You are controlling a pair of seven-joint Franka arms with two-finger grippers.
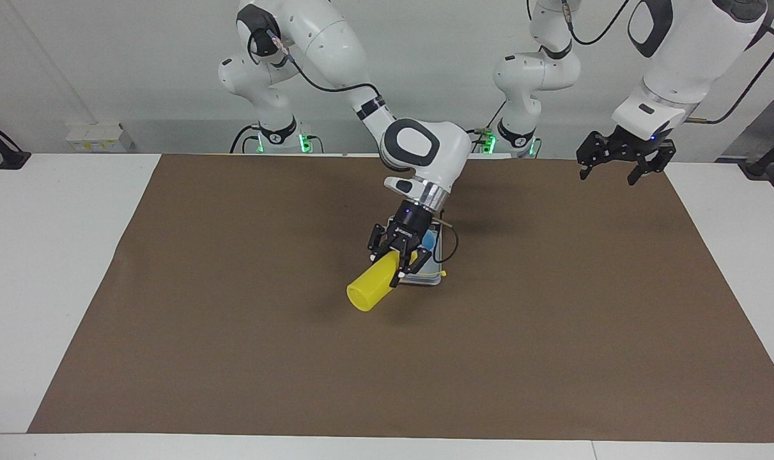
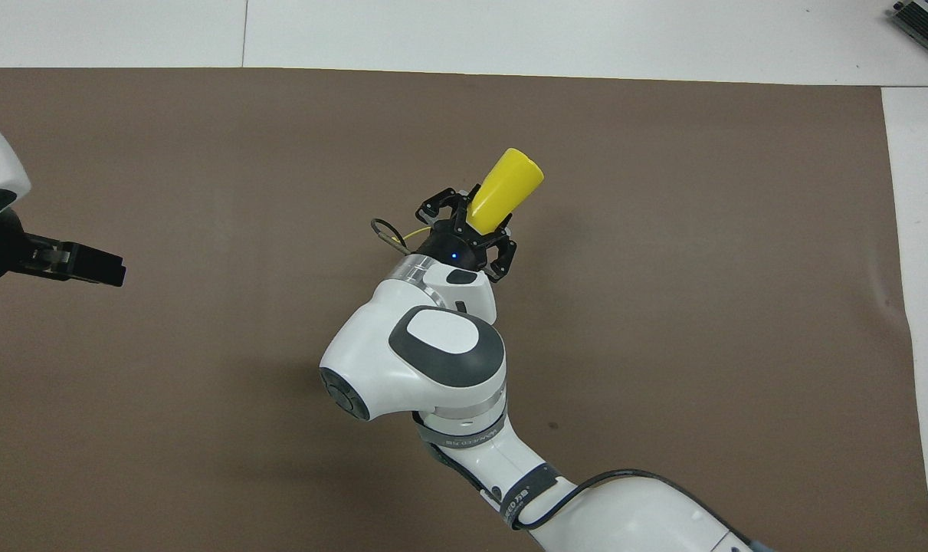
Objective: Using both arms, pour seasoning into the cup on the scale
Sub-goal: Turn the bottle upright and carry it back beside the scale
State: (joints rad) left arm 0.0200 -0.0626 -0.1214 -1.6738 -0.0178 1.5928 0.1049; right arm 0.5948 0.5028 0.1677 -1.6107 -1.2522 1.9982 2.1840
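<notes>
My right gripper (image 1: 396, 260) is shut on the yellow seasoning bottle (image 1: 371, 289), which is tilted with its base up and its nozzle end down over the light blue cup (image 1: 431, 241). The cup stands on the silver-grey scale (image 1: 425, 279) in the middle of the mat, and the gripper hides most of both. In the overhead view the right gripper (image 2: 467, 230) and the bottle (image 2: 504, 190) cover the cup and scale. My left gripper (image 1: 620, 167) is open and empty, waiting in the air over the left arm's end of the mat, and it also shows in the overhead view (image 2: 80, 263).
A brown mat (image 1: 233, 358) covers most of the white table (image 1: 35, 268). A small white box (image 1: 96, 135) sits at the table's edge near the right arm's base. A dark device (image 2: 927, 19) lies at the table corner farthest from the robots.
</notes>
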